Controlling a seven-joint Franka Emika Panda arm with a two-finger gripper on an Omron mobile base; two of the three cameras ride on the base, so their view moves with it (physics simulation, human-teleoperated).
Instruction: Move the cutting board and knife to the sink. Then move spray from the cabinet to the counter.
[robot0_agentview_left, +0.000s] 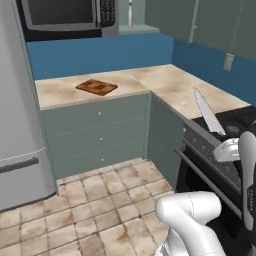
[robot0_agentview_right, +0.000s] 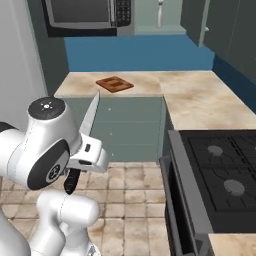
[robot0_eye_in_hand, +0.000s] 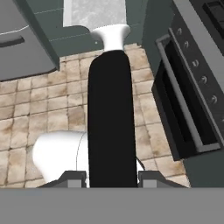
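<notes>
My gripper (robot0_eye_in_hand: 111, 176) is shut on the knife's black handle (robot0_eye_in_hand: 111, 118), with one finger on each side of it. The knife (robot0_agentview_left: 208, 113) is held in the air above the floor, its silver blade (robot0_agentview_right: 90, 118) pointing up and away toward the counter. The cutting board (robot0_agentview_left: 96, 87), a brown checkered rectangle, lies flat on the beige counter (robot0_agentview_left: 170, 86) at the far left stretch, well away from the gripper (robot0_agentview_right: 86, 157). In the right base view the board (robot0_agentview_right: 114, 83) sits near the counter's front edge. The sink is out of view, and the spray is partly in view in the open cabinet right of the microwave.
A black stove (robot0_agentview_right: 225, 167) with an oven front (robot0_eye_in_hand: 188, 113) stands close on the right. A grey fridge (robot0_agentview_left: 20, 125) fills the left side and a microwave (robot0_agentview_left: 65, 15) hangs above the counter. Tiled floor (robot0_agentview_left: 100, 200) lies open between them.
</notes>
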